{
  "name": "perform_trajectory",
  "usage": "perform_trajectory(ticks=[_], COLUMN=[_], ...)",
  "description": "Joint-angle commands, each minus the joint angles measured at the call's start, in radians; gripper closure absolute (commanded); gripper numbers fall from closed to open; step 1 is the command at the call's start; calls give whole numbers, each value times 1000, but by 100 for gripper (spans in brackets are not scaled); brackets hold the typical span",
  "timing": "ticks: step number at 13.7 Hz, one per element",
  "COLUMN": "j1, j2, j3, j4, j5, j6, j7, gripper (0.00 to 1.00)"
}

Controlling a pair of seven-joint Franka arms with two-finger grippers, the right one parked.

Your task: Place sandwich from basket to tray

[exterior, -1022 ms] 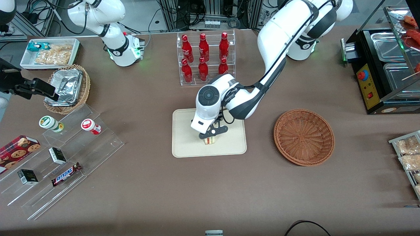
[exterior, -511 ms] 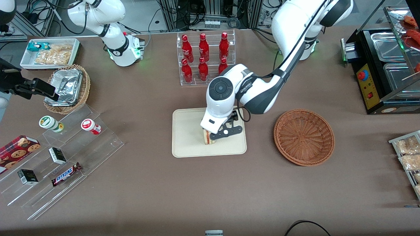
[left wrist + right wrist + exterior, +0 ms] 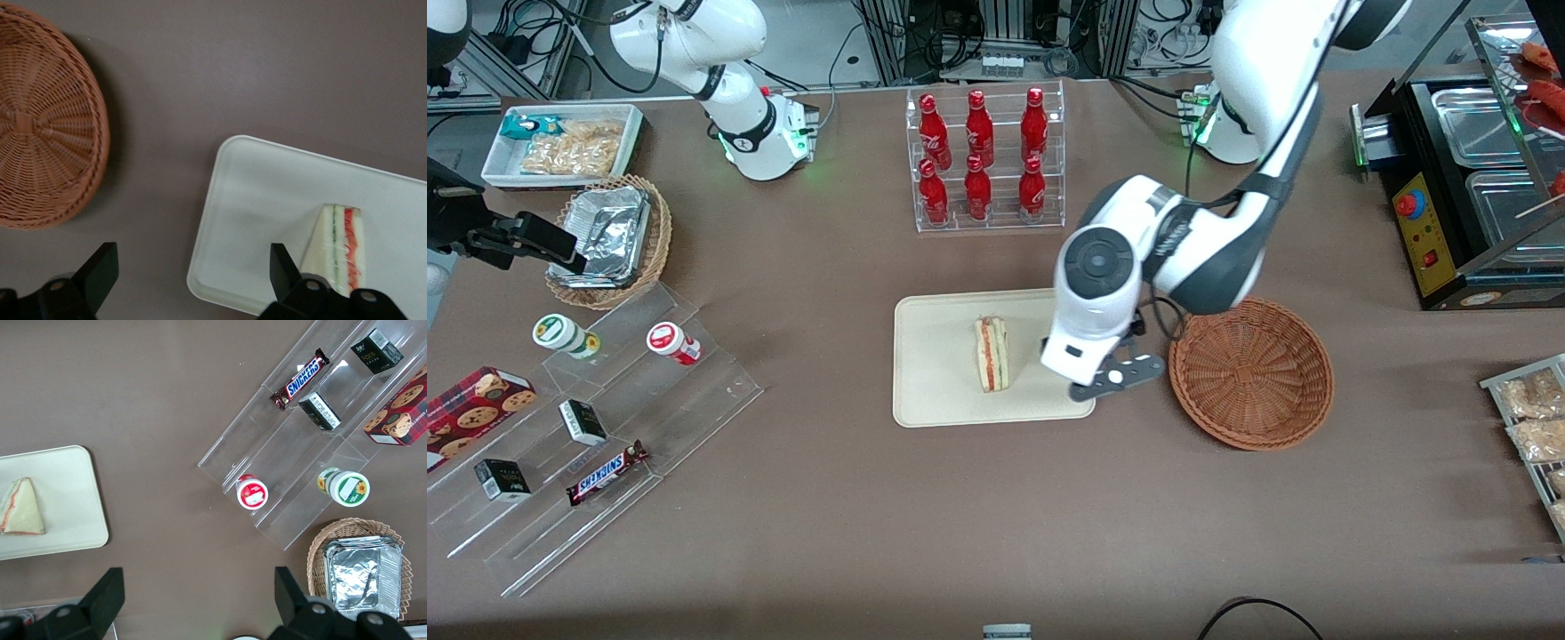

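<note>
The sandwich [image 3: 992, 354] lies alone on the cream tray [image 3: 938, 373], standing on its edge with the red and green filling showing. It also shows in the left wrist view [image 3: 337, 248] on the tray [image 3: 260, 207], and in the right wrist view [image 3: 21, 508]. My left gripper [image 3: 1110, 378] is open and empty, raised above the tray's edge that faces the basket. The reddish-brown basket [image 3: 1251, 370] holds nothing and sits beside the tray toward the working arm's end; it also shows in the left wrist view [image 3: 43, 127].
A clear rack of red bottles [image 3: 983, 156] stands farther from the front camera than the tray. A lighter wicker basket with foil [image 3: 609, 238], a white bin of snacks [image 3: 565, 142] and a clear stepped stand with snacks [image 3: 596, 436] lie toward the parked arm's end. A black food warmer [image 3: 1463, 178] stands at the working arm's end.
My gripper let go of the sandwich, opened, rose and moved off it toward the basket. The sandwich stays on the tray.
</note>
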Motion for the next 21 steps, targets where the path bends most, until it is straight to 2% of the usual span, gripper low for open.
perform_trajectory(ticks=[1,8,11,15,19,21], j1=[54,226,310,409,459,459], j2=[-109,-258,-375,-479,-539,-554], j3=[-1,-1,-3,-7,-1,35], j4=[-115,-178,-263,-261,-264,-257], j5=[-19,-58,-86,-88,-94,-121], j6=[-9,-149,-205,-319,-341,-347], j7=[84,302,449,613,713,743], gripper=[0,0,0,0,0,0])
